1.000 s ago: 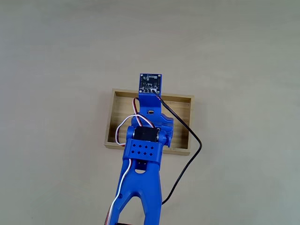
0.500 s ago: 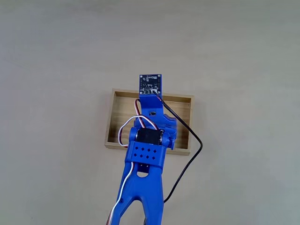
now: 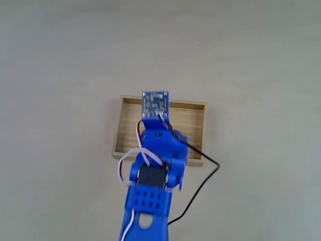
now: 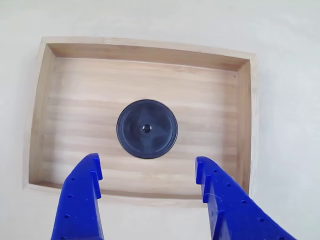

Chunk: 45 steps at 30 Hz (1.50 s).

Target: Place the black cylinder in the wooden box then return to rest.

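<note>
Nearest to the camera in the other view is the blue plastic hand (image 4: pixel 147 172) of the arm, entering from the lower edge. Its two fingers (image 4: pixel 82 197) stand wide apart and hold nothing; bare wood shows between them.

Just beyond the fingertips, ahead of the hand and nearly centred on the gap between the fingers, lies the small glossy black cylinder (image 4: pixel 147 129). It rests flat on the floor of the shallow light wooden box (image 4: pixel 47 107), round top up, with the small dimple in its middle facing the camera. It touches neither finger and is apart from all four walls, near the middle of the floor. Because it stands on its end, its long axis points upward, toward the camera.

My judgement is that the placing is done, and what remains is the return to rest. This turns on one relation: the cylinder lies forward of the open hand, so a pull straight backward should not touch it.

In the fixed view the blue arm (image 3: pixel 150 193) lies over the near part of the box, and the pale tabletop (image 3: pixel 251 60) extends beyond it.
</note>
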{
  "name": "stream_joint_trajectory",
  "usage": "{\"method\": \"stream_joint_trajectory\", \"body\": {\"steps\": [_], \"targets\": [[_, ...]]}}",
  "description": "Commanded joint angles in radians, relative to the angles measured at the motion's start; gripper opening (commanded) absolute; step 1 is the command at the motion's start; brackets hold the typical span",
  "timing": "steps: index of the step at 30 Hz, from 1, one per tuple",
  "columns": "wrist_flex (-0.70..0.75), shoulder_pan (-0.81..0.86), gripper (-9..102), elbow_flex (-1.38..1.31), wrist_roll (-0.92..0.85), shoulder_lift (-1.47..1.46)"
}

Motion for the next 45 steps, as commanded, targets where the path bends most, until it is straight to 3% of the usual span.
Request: {"method": "stream_joint_trajectory", "body": {"steps": [1,8,18,24,31,45], "targets": [[-0.005,-0.002,24,0.114,-0.054,-0.299],[-0.008,0.003,18,0.410,-0.126,-0.667],[0.035,0.021,0,0.690,-0.187,-1.075],[0.060,0.032,0,0.822,-0.222,-1.216],[0.199,0.017,0,0.885,-0.241,-1.279],[0.233,0.034,-1,1.100,-0.236,-1.385]]}}
